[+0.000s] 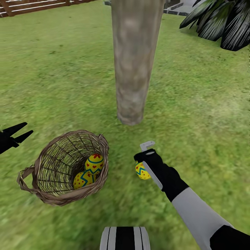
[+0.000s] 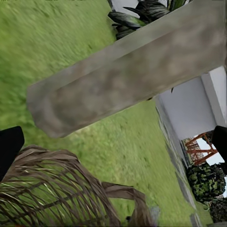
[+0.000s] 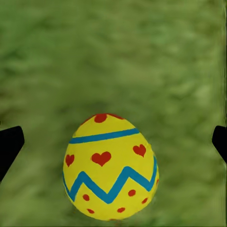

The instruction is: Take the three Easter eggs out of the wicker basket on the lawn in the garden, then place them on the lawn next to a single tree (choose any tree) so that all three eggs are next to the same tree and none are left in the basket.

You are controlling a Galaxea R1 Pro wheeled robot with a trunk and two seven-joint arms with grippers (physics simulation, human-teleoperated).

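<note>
The right pincer stands wide open over one egg, fingertips well clear of it, near the tree. Two eggs lie in the basket to the left, beside the open, empty left pincer. Lift straight up so the freed egg stays put on the lawn.

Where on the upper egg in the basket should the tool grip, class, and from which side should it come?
Grip the upper egg across its widest middle band, coming down from above through the open mouth of the wicker basket. The woven wall rises all round it, and the second egg lies against it on the nearer side, so a sideways approach looks blocked. Its rounded shape probably needs both fingers set on opposite flanks.
</note>
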